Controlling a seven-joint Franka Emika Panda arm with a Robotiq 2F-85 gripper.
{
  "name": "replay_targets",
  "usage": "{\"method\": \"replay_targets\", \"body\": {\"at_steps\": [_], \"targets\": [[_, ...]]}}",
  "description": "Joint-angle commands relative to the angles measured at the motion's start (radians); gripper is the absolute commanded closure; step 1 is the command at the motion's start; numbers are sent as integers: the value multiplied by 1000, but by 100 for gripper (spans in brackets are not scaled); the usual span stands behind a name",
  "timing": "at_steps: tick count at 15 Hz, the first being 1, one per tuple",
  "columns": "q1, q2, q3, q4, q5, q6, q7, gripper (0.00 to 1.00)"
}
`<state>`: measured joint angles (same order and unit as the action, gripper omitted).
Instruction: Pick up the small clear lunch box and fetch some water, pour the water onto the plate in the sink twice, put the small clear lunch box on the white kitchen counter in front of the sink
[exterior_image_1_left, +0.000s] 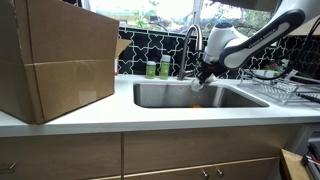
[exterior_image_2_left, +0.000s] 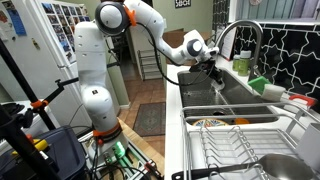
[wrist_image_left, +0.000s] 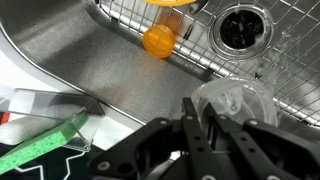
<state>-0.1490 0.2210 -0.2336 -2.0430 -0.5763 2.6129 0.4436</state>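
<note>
The big brown cardboard box (exterior_image_1_left: 55, 60) fills the upper left in an exterior view; its top is out of the picture, so I cannot see inside. It sits on the white kitchen counter (exterior_image_1_left: 120, 110).

The sink (exterior_image_1_left: 165, 95) is in the middle of that view, with the bent tap (exterior_image_1_left: 190, 45) behind it. In the wrist view the sink (wrist_image_left: 110, 70) holds a wire grid (wrist_image_left: 290, 40). On the grid sit an orange ball (wrist_image_left: 160, 41) and, at the top edge, a bit of an orange plate (wrist_image_left: 170, 2). The round drain (wrist_image_left: 240, 25) is at the upper right.

The dish rack (exterior_image_2_left: 240, 150) is at the lower right in an exterior view. Two green bottles (exterior_image_1_left: 158, 68) stand behind the sink; their labels are too small to read.

The gripper (wrist_image_left: 218, 112) is closed on the small clear lunch box (wrist_image_left: 235, 100), low and right of middle in the wrist view. It hangs over the sink, under the tap. The box looks round, with no long side, and its open mouth seems to face the camera. I cannot tell if water is inside.
</note>
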Motion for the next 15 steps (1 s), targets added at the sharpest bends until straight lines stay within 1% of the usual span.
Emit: {"method": "replay_targets", "body": {"at_steps": [1,6,9,11,15], "targets": [[18,-17,-19,-20,9,-15,-33,97],[30,-64,-23,-52,-54,-123,-91,97],[31,-99,-15,-72,-120,-196,-109,97],[30,-130,-12,-94,-200,-235,-107,97],[15,-182,-4,-139,-449,-270,-91,97]]}}
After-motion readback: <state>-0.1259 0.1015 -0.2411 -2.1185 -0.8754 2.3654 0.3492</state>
